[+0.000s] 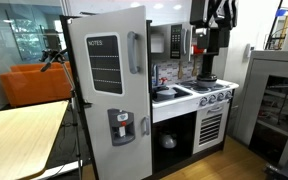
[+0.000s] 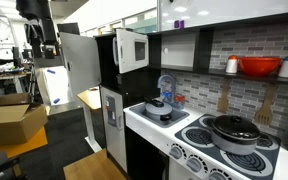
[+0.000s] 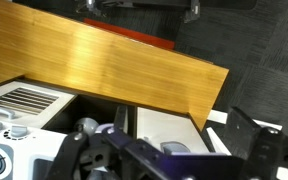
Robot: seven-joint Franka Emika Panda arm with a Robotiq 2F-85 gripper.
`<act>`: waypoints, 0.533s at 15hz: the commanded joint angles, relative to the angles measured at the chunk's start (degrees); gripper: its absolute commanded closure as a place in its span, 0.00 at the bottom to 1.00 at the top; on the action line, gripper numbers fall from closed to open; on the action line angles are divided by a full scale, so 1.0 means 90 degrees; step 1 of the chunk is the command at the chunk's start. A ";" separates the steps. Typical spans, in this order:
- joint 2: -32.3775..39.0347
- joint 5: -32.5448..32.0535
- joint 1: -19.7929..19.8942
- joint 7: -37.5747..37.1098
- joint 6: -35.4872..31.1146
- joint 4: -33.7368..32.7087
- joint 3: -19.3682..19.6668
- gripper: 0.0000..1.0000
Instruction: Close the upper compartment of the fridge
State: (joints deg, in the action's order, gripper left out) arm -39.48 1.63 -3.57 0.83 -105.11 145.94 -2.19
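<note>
The tall light-grey fridge stands left of the white stove unit. Its upper compartment door, with the black "NOTES" panel and a grey handle, stands swung open. In an exterior view it shows its broad inner face, turned away from the fridge body. My gripper hangs in the air in front of the kitchen, apart from the door; it also shows in an exterior view. In the wrist view the gripper looks open and empty, pointing down over the kitchen top.
A wooden table stands next to the fridge and a wooden floor board crosses the upper wrist view. The stove carries a pot. A microwave sits beside the fridge. A cardboard box lies on the floor. A grey cabinet stands to the right.
</note>
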 commanded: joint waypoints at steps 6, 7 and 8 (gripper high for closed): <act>-0.0135 0.0419 -0.0857 0.0012 0.0589 -0.0023 -0.0668 0.00; -0.0104 0.0530 -0.0999 0.0061 0.0805 -0.0107 -0.0732 0.00; -0.0088 0.0608 -0.1101 0.0086 0.1010 -0.0208 -0.0788 0.00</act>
State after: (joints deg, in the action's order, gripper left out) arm -40.91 5.43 -11.68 0.77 -101.03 146.63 -8.64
